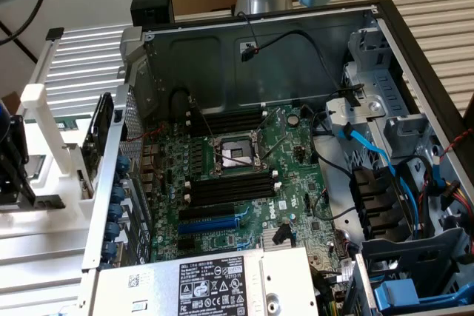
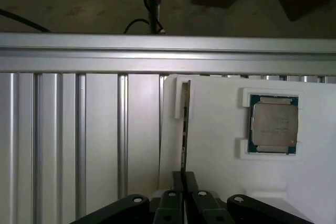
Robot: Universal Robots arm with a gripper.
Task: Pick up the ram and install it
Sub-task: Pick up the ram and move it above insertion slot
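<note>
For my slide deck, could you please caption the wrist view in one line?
Gripper closed on the ram, standing edge-on in its white holder beside a processor chip.

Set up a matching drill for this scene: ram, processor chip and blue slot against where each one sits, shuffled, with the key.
1. ram
2. processor chip
3. blue slot

A. on the green motherboard
B. flat in a recess of the white holder
C. on edge, pinched by the claw

Pairs: 1-C, 2-B, 3-A
</note>
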